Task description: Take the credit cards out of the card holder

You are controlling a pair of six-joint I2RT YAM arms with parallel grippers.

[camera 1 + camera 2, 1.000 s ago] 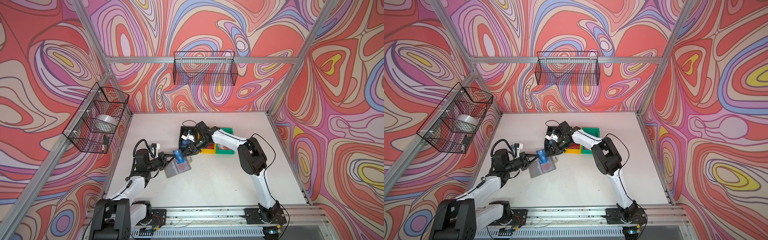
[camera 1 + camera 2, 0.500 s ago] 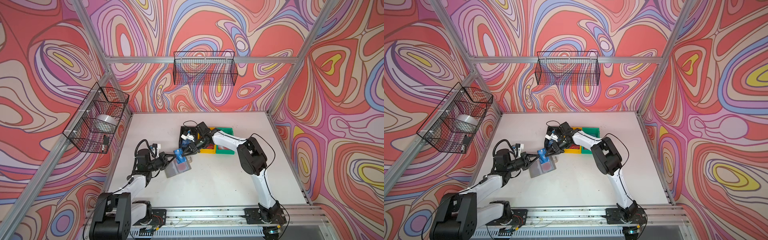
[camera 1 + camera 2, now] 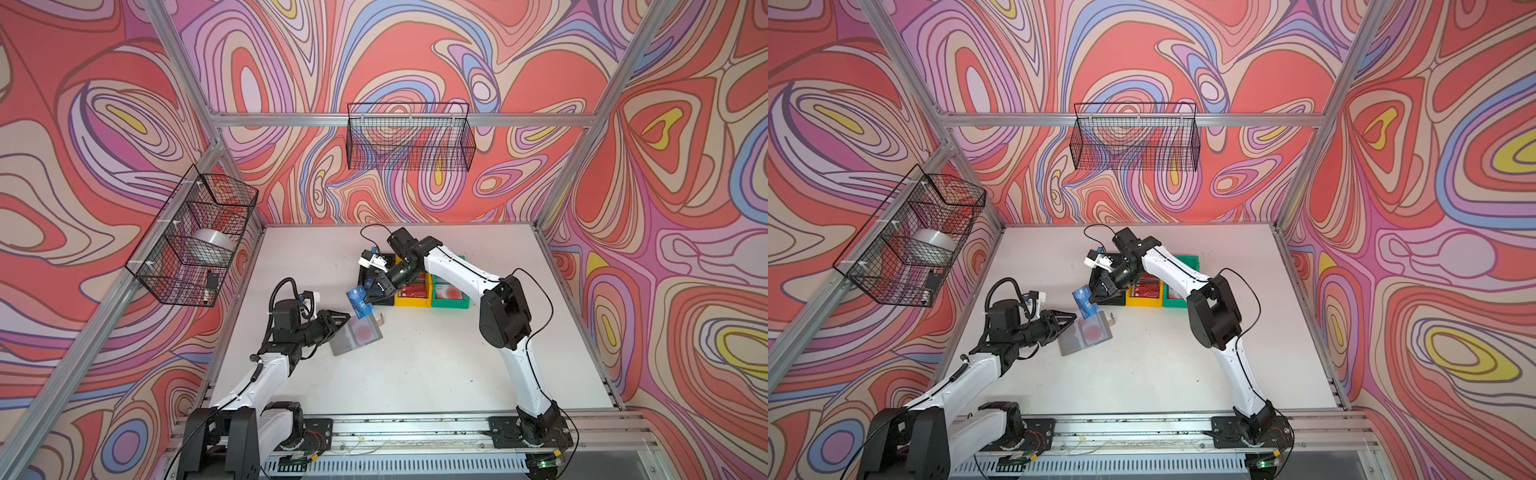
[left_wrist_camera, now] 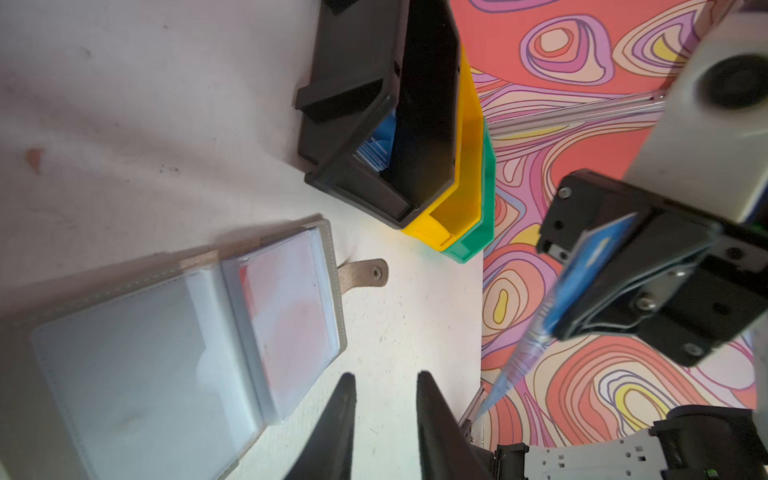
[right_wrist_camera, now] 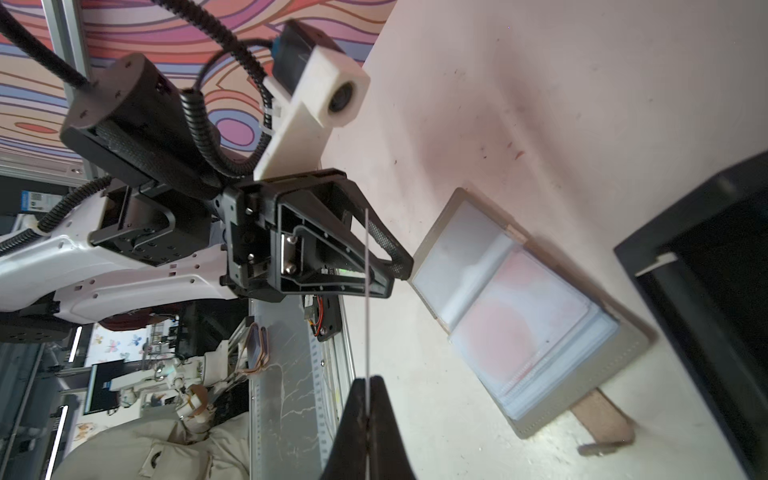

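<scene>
The grey-green card holder [image 3: 356,337] [image 3: 1086,337] lies open on the table, and a pale card with a red disc [image 3: 364,331] shows through its clear sleeve. My right gripper [image 3: 365,300] [image 5: 368,380] is shut on a blue VIP card [image 3: 358,304] [image 3: 1084,303] and holds it in the air just beyond the holder. That card appears edge-on [image 5: 368,291] in the right wrist view. My left gripper [image 3: 345,318] [image 4: 386,382] is open and empty at the holder's [image 4: 166,332] left edge.
Black [image 4: 361,104], yellow [image 3: 411,298] and green [image 3: 451,300] bins stand in a row behind the holder. A blue card [image 4: 380,145] lies in the black one and a red card [image 3: 415,286] in the yellow one. Wire baskets hang on the walls.
My right gripper has shut on the blue card. My left gripper has opened and let it go. The card now sits a little higher and nearer the bins.
</scene>
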